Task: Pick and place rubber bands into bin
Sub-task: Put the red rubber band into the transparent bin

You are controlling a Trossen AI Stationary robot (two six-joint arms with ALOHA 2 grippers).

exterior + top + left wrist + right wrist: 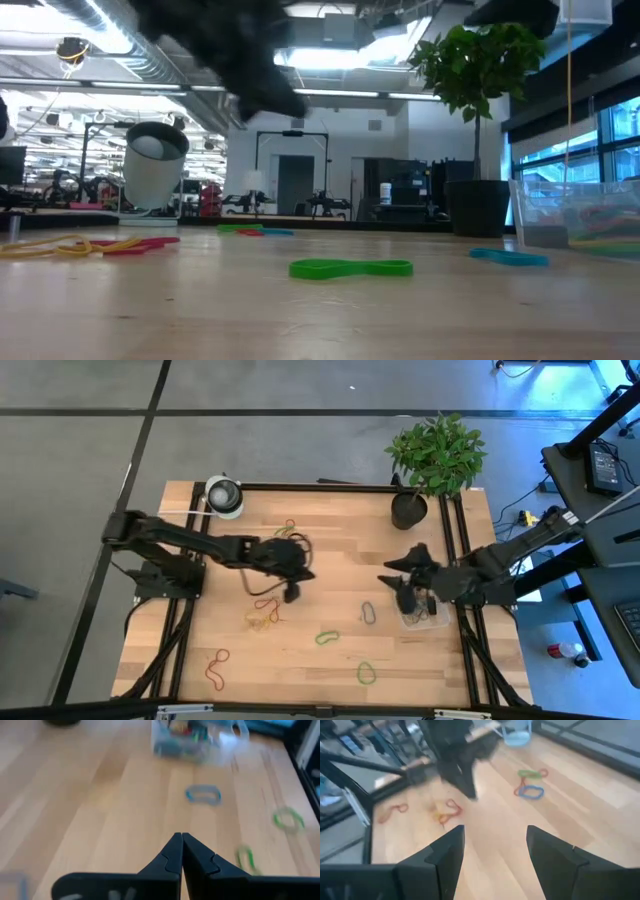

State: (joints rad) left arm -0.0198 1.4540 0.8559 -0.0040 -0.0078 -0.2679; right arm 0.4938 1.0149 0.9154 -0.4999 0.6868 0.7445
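Bin (425, 616) with several bands inside sits at the table's right edge beside the half-open, empty right gripper (405, 582); left gripper (291, 593), mid-table, pinched tight, nothing visibly held, must carry rightward across scattered rubber bands (327, 637).

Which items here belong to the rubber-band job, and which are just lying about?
Job:
rubber bands
clear bin
left claw, shut
right claw, open

Lying about:
potted plant
white-and-grey roll
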